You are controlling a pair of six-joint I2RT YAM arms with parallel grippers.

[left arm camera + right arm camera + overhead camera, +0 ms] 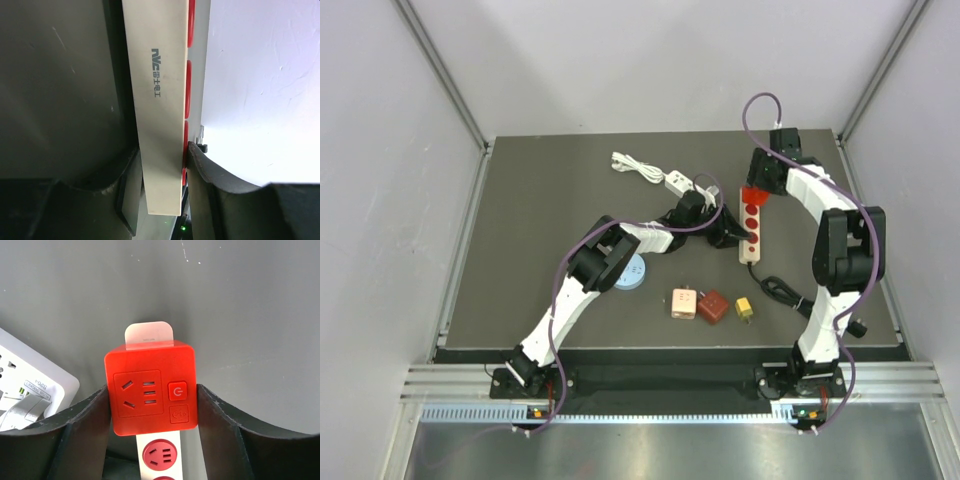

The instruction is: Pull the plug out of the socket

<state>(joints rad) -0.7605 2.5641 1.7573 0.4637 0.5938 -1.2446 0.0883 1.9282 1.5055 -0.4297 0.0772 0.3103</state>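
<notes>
Red cube-shaped plastic plug (150, 375) sits in white plastic power strip (157, 125), clamped by left gripper (162, 150); right gripper (152, 390) pinches its sides, so grasp looks done and a straight pull is likely next.

My plug (150, 392) is bright red all over, with dark slots and white symbols on its two buttons, framed by my black right fingers (82, 430). The power strip (749, 255) is cream-white with round red sockets and a small dark grey logo on its plain side. The table mat (550, 200) is dark grey, the disc (630, 272) pale blue, the three cubes pinkish (683, 302), dark red (713, 306) and yellow (744, 308), the loose cable (632, 165) white, and my arms (570, 300) white and black with purple leads (760, 100).
</notes>
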